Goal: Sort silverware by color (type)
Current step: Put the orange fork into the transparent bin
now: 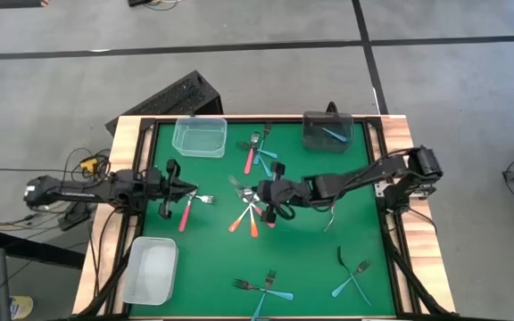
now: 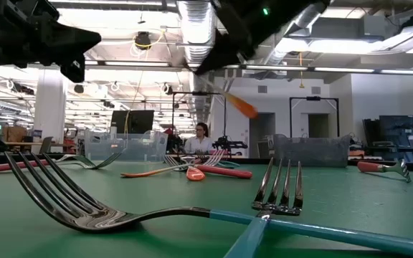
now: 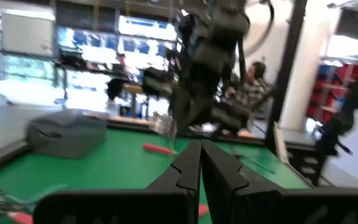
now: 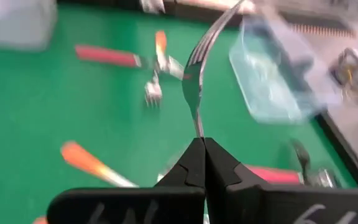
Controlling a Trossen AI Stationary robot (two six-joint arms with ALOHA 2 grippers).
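My right gripper [image 1: 253, 192] reaches over the middle of the green table and is shut on an orange-handled fork [image 4: 196, 74]. The fork's orange handle [image 2: 242, 106] shows blurred in the air in the low view. Under it lies a pile of red and orange forks [image 1: 250, 218]. My left gripper [image 1: 192, 189] hovers shut and empty at the table's left, beside a red fork [image 1: 186, 212] that lies flat. Its closed fingers [image 3: 188, 163] point level toward my right arm. My right gripper pinches the fork's metal neck [image 4: 198, 129] between its two fingertips. The tines [image 4: 199, 53] stick up and out from the fingertips, at an angle to the fingers. The fork is lifted clear of the table, and its orange handle slants down below the gripper.
A clear bin [image 1: 199, 136] and a dark bin [image 1: 328, 131] holding a blue fork stand at the far edge, and another clear bin [image 1: 150, 270] sits at the near left. Blue forks [image 1: 261, 287] [image 1: 353, 276] lie near the front. Red and blue forks [image 1: 257, 153] lie behind the centre.
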